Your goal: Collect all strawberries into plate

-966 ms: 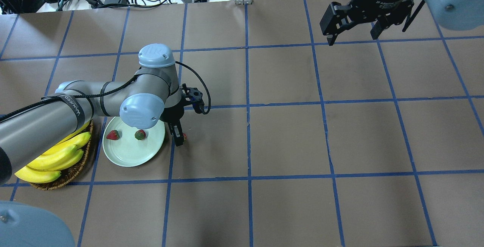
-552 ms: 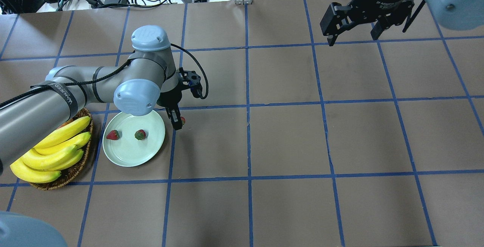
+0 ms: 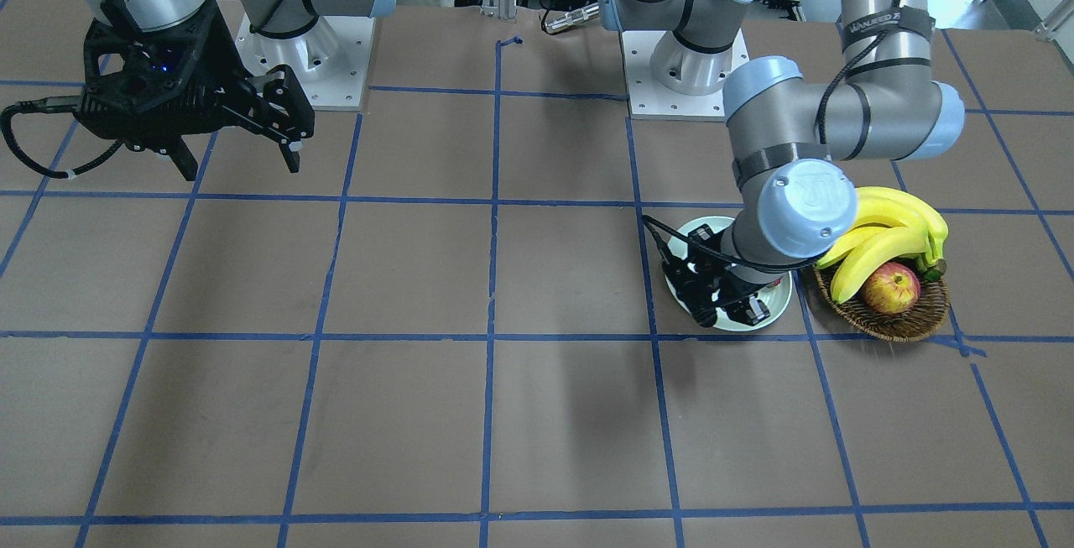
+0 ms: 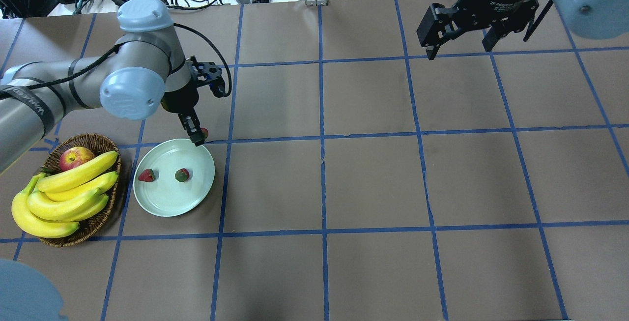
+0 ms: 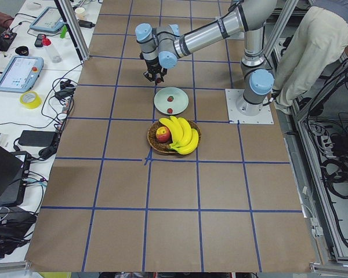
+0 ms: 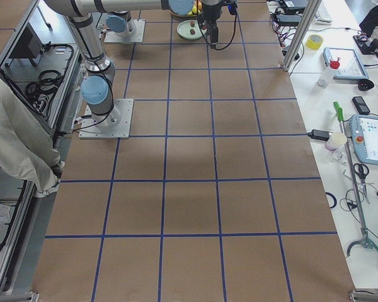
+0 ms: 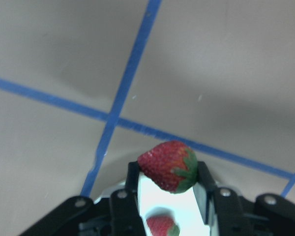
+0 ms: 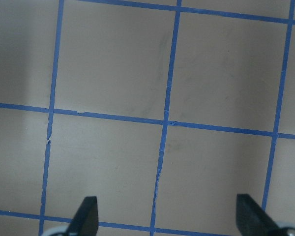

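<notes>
The left gripper (image 4: 198,136) is clamped on a small red strawberry with a green cap (image 7: 169,164), hanging over the far edge of the round, shallow, pale mint-green plate (image 4: 167,202) — two more small red strawberries (image 4: 146,175) lie inside the plate, a little apart. A brown wicker basket (image 4: 96,138) holding yellow bananas (image 4: 73,198) and a red-yellow apple (image 4: 74,158) sits just beside the plate on the brown, blue-taped counter (image 4: 373,183). The right gripper (image 4: 459,49) hangs well away from the plate — fingers spread wide, nothing between them.

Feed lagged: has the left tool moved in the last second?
Yes. The left tool, gripping a strawberry, went from right of the plate to its far rim.
</notes>
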Action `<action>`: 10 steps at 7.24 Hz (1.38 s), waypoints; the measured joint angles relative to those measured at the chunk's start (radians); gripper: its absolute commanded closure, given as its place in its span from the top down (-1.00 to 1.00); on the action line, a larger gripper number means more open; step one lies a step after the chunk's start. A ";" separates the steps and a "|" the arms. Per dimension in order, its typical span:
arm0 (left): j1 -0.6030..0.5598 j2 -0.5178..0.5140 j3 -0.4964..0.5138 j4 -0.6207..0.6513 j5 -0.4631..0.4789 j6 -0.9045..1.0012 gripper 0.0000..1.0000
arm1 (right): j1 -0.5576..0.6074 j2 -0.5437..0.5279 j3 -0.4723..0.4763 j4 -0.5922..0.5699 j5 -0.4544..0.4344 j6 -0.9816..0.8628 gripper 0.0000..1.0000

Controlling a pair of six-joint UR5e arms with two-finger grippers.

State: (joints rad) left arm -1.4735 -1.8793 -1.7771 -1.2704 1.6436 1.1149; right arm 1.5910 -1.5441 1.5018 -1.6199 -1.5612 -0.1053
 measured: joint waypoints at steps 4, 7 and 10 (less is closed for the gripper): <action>0.102 -0.010 -0.041 -0.040 -0.005 -0.057 1.00 | 0.000 0.000 0.000 0.002 0.000 0.001 1.00; 0.082 0.023 -0.032 -0.043 -0.012 -0.262 1.00 | 0.000 0.001 0.000 0.001 0.000 0.001 1.00; 0.074 0.116 0.007 -0.100 -0.029 -0.625 1.00 | 0.000 0.001 0.000 0.000 0.000 0.001 1.00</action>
State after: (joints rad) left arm -1.3991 -1.7630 -1.7700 -1.3702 1.6148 0.4899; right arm 1.5907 -1.5432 1.5018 -1.6199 -1.5613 -0.1043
